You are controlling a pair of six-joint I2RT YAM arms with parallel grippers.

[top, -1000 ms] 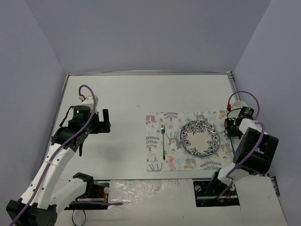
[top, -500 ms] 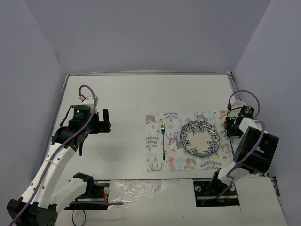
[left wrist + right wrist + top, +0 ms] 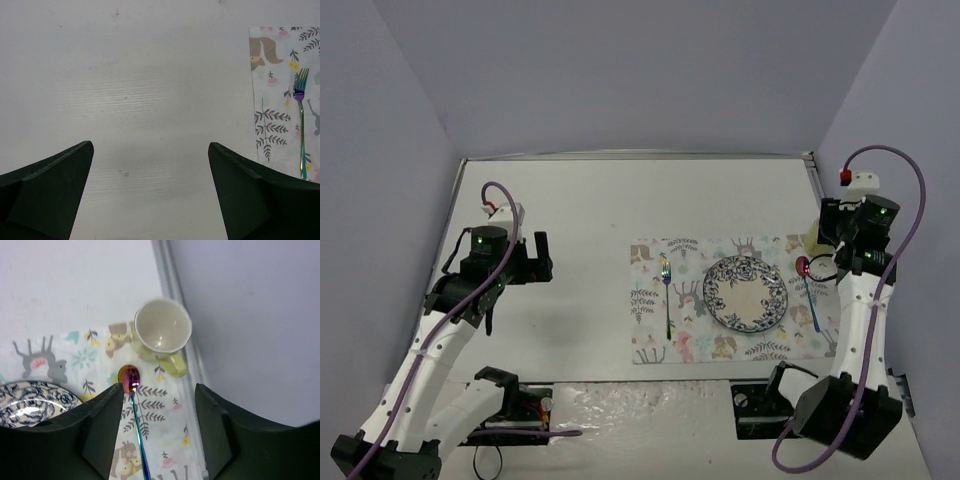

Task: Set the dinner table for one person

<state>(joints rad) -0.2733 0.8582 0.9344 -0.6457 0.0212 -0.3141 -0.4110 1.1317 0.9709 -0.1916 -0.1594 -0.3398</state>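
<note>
Right claw [image 3: 159, 402]: spread, empty, risen off spoon [image 3: 129, 378] since last second. We log spoon laid right of plate [image 3: 745, 292]; setting near complete.

Light bright, even, diffuse, from above. Large matte white rectangular tabletop [image 3: 580, 220] reads flat and uniform in top view; shadows faint, soft-edged. Crinkled glossy white strip [image 3: 640, 400] at near edge catches patchy sheen. Left wrist view: tabletop greyer toward lower edge, surface grain sharp, near-black fingers of left gripper [image 3: 150, 145] soft-edged, detail lost. Right wrist view: small glint inside cream ceramic cup [image 3: 162, 326], bright highlight on iridescent metal spoon [image 3: 129, 378]; grey fingers of right gripper [image 3: 159, 386] slightly blurred
</note>
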